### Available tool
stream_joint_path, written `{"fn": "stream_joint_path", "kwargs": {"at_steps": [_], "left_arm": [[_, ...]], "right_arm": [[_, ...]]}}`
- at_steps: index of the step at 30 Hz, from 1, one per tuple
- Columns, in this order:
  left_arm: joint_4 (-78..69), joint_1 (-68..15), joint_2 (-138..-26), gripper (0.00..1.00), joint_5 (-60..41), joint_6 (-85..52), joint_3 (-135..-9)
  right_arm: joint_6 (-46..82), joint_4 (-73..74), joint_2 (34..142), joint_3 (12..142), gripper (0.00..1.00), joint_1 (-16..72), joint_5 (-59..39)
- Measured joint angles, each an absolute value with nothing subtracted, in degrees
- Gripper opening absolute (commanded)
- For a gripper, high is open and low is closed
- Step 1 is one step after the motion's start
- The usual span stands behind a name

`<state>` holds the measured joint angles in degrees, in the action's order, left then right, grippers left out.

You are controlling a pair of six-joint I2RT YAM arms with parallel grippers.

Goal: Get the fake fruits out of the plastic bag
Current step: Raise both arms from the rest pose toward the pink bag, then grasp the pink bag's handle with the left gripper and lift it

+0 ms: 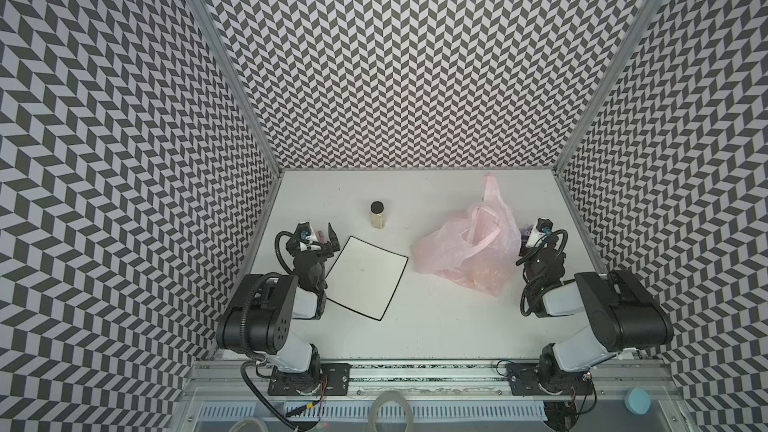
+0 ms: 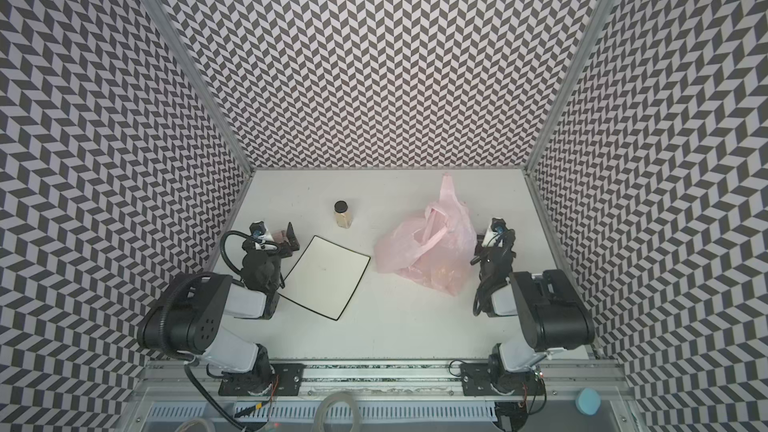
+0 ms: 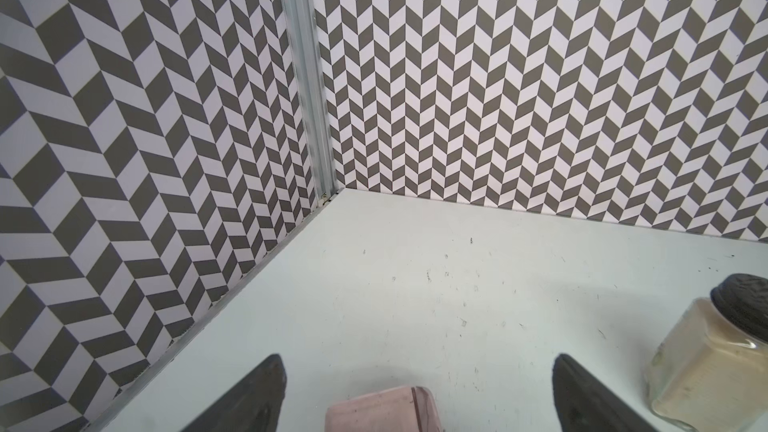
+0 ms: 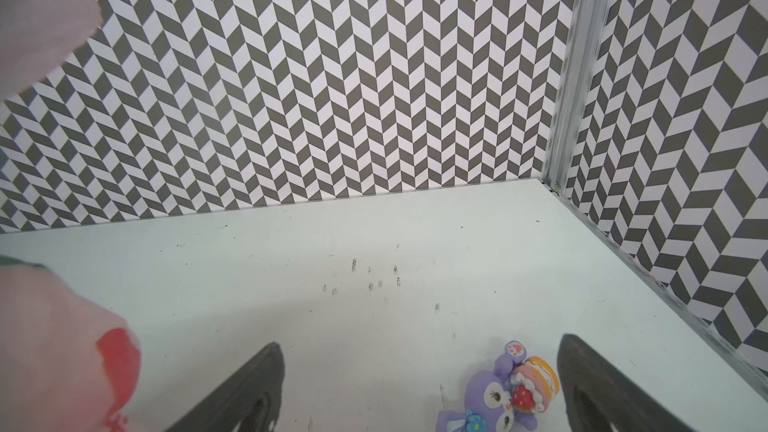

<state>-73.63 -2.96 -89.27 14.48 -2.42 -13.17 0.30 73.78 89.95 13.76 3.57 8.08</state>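
The plastic bag (image 1: 465,251) (image 2: 428,249) lies crumpled on the right half of the table, pale pink, with one loop handle standing up toward the back wall. The fake fruits are hidden inside it; only a faint orange tint shows through its near end. My right gripper (image 4: 419,351) is open just right of the bag, over bare table. The bag's side (image 4: 50,347), with a printed red picture, fills the edge of the right wrist view. My left gripper (image 3: 417,367) (image 1: 322,238) is open by the left wall, far from the bag.
A white square plate (image 1: 365,276) lies left of centre. A jar with a black lid (image 1: 377,216) (image 3: 715,367) stands behind it. A pink block (image 3: 382,409) sits between my left fingers. A purple figurine (image 4: 498,396) lies by one right finger (image 4: 582,380).
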Motion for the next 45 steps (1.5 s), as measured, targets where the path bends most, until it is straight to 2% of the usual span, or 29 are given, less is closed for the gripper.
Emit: {"fn": "stream_joint_path", "kwargs": {"at_steps": [24, 27, 30, 33, 37, 42, 45], "left_arm": [[-73.6, -3.0, -89.3, 1.0, 14.3, -2.4, -13.1], [-74.0, -3.0, -88.4, 1.0, 12.4, -1.7, -12.3], [-71.1, -3.0, -82.5, 1.0, 11.0, -0.9, -11.1], [-64.6, -3.0, -72.4, 1.0, 9.1, -0.5, -12.0], [-52.0, -3.0, -61.7, 1.0, 4.1, -1.2, -19.1], [-37.9, -4.5, -55.7, 0.97, -7.2, -4.0, -29.3], [-30.5, -10.4, -53.9, 0.97, -12.3, -4.2, -34.1]], "right_arm": [[0.3, 72.9, 89.7, 13.8, 1.0, 3.6, 7.8], [0.3, 70.7, 87.2, 13.7, 0.99, 3.6, 7.6], [1.1, 67.3, 78.9, 12.2, 0.99, 3.5, 8.6], [4.0, 60.4, 66.2, 11.2, 0.99, 3.5, 11.0], [12.6, 40.9, 51.3, 16.1, 0.99, 3.4, 13.9], [19.5, 17.1, 41.9, 25.4, 0.99, 3.1, 9.6], [22.4, 5.3, 38.9, 29.5, 1.0, 3.1, 6.5]]}}
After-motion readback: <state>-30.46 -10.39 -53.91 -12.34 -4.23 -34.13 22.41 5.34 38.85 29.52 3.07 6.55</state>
